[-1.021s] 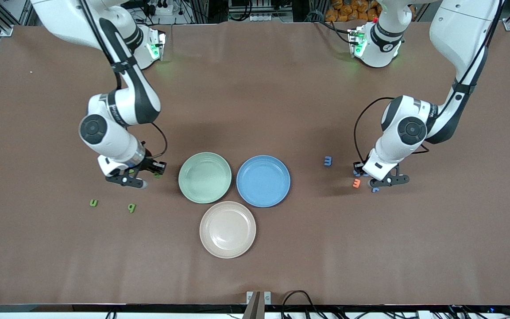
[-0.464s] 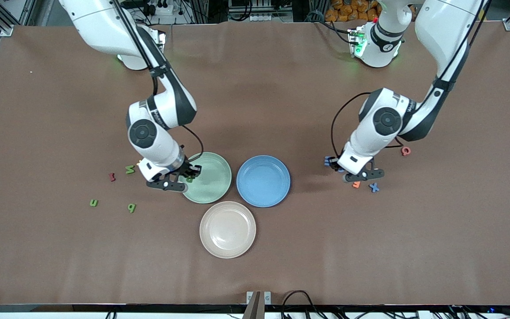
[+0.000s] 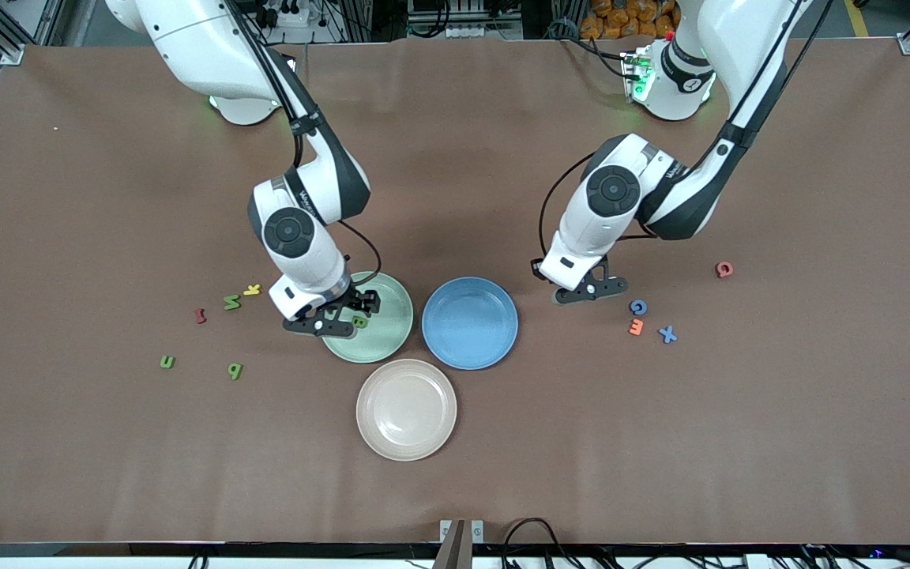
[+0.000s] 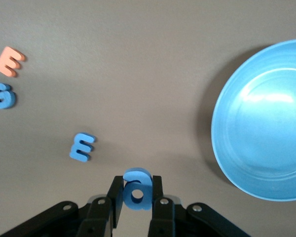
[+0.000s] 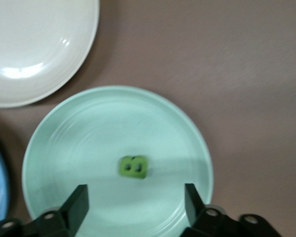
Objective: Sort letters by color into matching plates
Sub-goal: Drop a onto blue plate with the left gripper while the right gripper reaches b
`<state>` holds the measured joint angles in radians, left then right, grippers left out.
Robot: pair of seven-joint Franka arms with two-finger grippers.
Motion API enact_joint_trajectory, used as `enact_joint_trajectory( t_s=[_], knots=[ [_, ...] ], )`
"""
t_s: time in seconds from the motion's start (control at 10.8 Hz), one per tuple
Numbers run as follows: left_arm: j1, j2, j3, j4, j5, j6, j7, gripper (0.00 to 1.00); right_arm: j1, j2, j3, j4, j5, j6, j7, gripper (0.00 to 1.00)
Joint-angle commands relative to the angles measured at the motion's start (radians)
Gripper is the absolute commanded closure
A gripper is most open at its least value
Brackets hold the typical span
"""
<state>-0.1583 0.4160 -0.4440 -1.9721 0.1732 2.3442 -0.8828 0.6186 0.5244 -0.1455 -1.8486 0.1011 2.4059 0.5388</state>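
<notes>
Right gripper [image 3: 334, 316]: hanging over the green plate's edge on the right arm's side, fingers spread wide with nothing between them, you can see the gap clearly in the right wrist view [image 5: 133, 210].
Green plate [image 3: 388, 332]: sits next to the blue plate [image 3: 469, 322], toward the right arm's end of the table. One green letter B [image 3: 359, 321] lies in it, loose, just off the gripper [image 5: 133, 166].
Left gripper [image 3: 581, 286]: up over bare table [image 3: 455, 158] just beside the blue plate on the left arm's side, fingers pinched on a small blue letter with a hole in it [image 4: 137, 189]. In the front view the letter is hidden by the hand.
Blue plate: nothing in it so far.
Beige-pink plate [image 3: 406, 408]: nearer the front camera than the other two, touching or almost touching both.
Other green letters: an M [image 3: 231, 302], a small one [image 3: 167, 362] and another [image 3: 235, 370], all on the table toward the right arm's end, well apart from the green plate.
Other blue letters: a G [image 3: 639, 307] and an X [image 3: 667, 334] toward the left arm's end, plus a blue E [image 4: 82, 146] that only the left wrist view shows.
Extras: orange E [image 3: 636, 326] between the G and the X, red letter [image 3: 724, 269] farther out, yellow K [image 3: 253, 289] and a red one [image 3: 201, 315] by the green M.
</notes>
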Motion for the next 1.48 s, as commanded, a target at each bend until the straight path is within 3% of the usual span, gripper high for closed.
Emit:
enact_joint_trajectory(
  t_s=[0.0, 0.84, 1.21, 1.3, 1.39],
  knots=[
    [-0.041, 0.073, 0.005, 0.076, -0.017, -0.019, -0.082, 1.0, -0.008, -0.004, -0.074, 0.015, -0.024, -0.051, -0.064, 0.0],
    [-0.165, 0.236, 0.018, 0.246, -0.004, -0.019, -0.336, 1.0, -0.238, 0.022, -0.091, 0.045, -0.023, -0.037, -0.313, 0.0],
    [-0.202, 0.285, 0.066, 0.321, -0.004, -0.019, -0.363, 0.97, -0.336, 0.092, -0.046, 0.094, -0.017, -0.002, -0.355, 0.0],
    [-0.202, 0.285, 0.068, 0.325, -0.004, -0.019, -0.363, 0.87, -0.365, 0.11, -0.017, 0.097, -0.017, 0.04, -0.353, 0.0],
    [-0.199, 0.285, 0.07, 0.325, -0.004, -0.019, -0.357, 0.42, -0.375, 0.129, -0.008, 0.098, -0.015, 0.08, -0.35, 0.0]
  ],
)
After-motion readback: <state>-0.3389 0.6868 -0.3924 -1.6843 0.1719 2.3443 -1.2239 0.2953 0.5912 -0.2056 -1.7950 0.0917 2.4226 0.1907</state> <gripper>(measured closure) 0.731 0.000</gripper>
